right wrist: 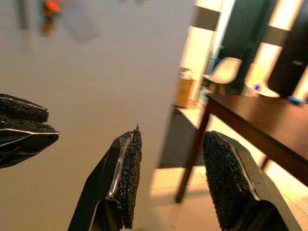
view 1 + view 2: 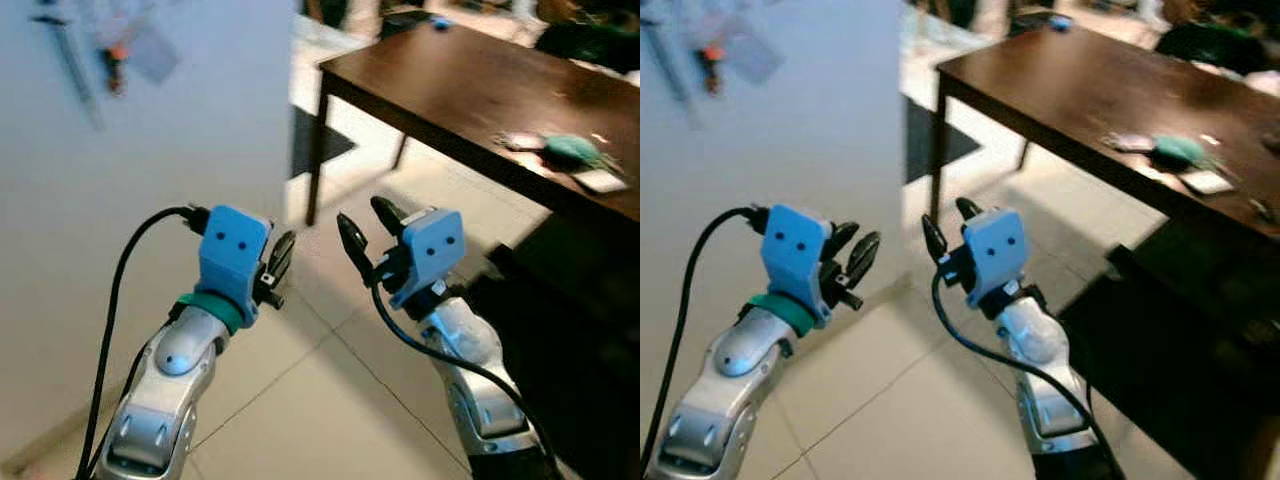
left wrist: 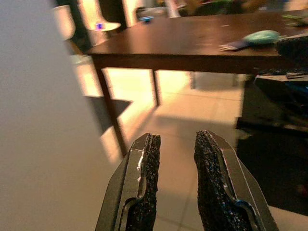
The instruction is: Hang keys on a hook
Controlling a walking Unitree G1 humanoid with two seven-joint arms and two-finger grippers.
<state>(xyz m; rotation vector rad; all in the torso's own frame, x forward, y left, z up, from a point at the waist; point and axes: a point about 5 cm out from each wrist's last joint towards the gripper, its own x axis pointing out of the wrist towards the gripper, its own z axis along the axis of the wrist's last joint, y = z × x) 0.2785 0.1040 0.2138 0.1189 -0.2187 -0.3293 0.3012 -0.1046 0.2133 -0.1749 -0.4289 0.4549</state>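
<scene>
Blurred keys (image 2: 112, 68) hang lengthwise down the wall (image 2: 150, 230); both empty pincers (image 2: 276, 262) (image 2: 368, 232) gape apart.

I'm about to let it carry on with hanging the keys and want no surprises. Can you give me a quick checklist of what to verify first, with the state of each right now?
1. Left gripper free to grasp: ok, fingers apart with nothing between them in the left wrist view.
2. Right gripper free to grasp: ok, fingers apart and empty.
3. Keys in hand: not ok, neither gripper holds anything.
4. Keys located: cannot tell; blurred small items lie by a teal object on the dark table.
5. Hook located: cannot tell; blurred things hang high on the white wall.
6. View sharp enough to aim: not ok, blurred.
</scene>
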